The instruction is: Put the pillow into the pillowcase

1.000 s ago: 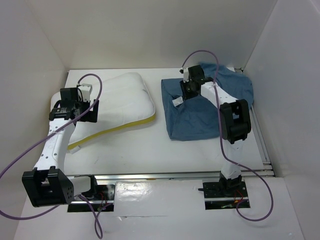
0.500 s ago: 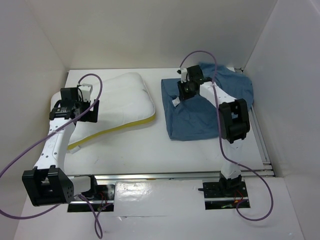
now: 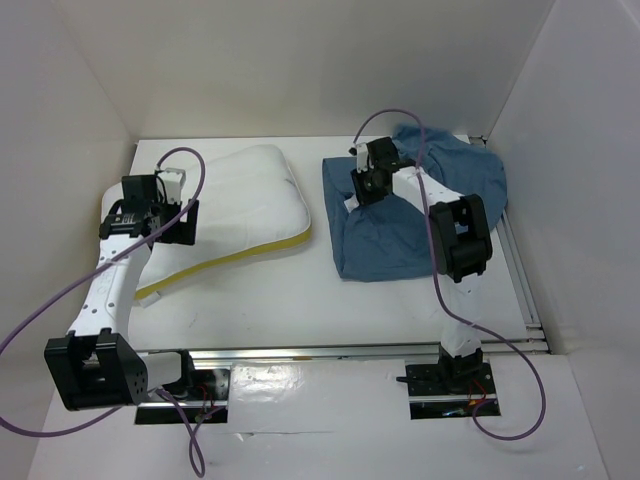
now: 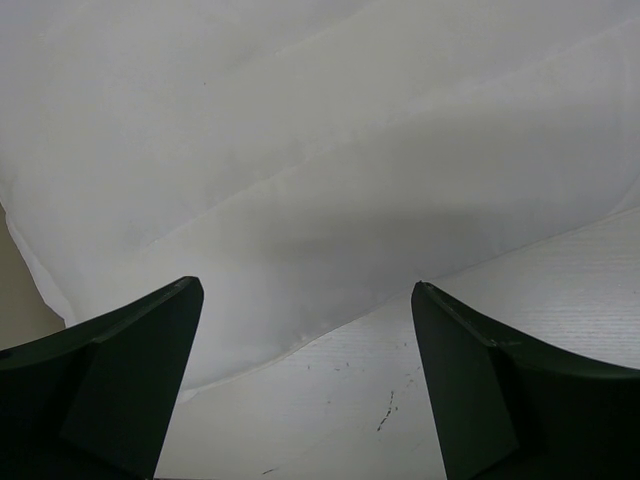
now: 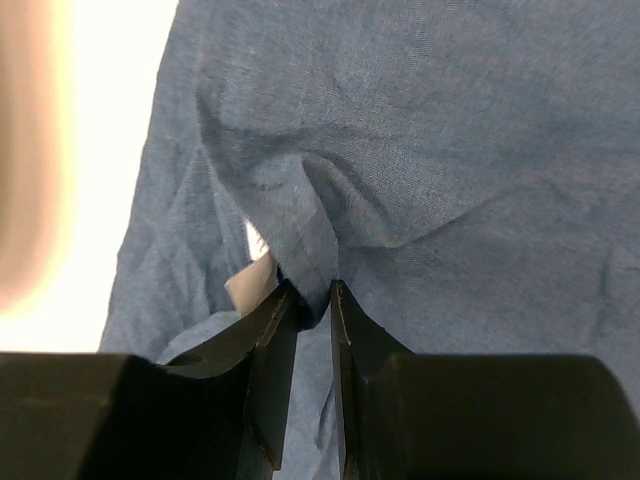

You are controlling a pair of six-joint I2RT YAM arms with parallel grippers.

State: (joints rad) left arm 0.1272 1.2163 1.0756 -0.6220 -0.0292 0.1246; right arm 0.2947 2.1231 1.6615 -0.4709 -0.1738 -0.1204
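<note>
Desk point(image 3: 300, 300) – white, w/ white walls on three sides. Pillow point(image 3: 235, 200) lies flat on the left half, yellow strip point(image 3: 240, 255) along its near edge. Pillowcase point(image 3: 395, 245) lies wrinkled on the right half, near the pillow but not touching. The pillow is wholly outside the pillowcase. Left arm reaches over the pillow's left end. Left tool point(image 3: 172, 222) hangs there w/ jaws wide, nothing btwn them. Its wrist view shows the pillow point(image 4: 300, 150) edge and bare desk point(image 4: 560, 330) below the left tool point(image 4: 305, 290). Right arm stretches across the pillowcase to its far-left part. Right tool point(image 3: 362, 190) is narrow, pinching a raised fold of pillowcase point(image 5: 480, 150) – cloth puckers up into the right tool point(image 5: 312, 290). Small white tag point(image 5: 250, 285) sits just left of that pinch.
</note>
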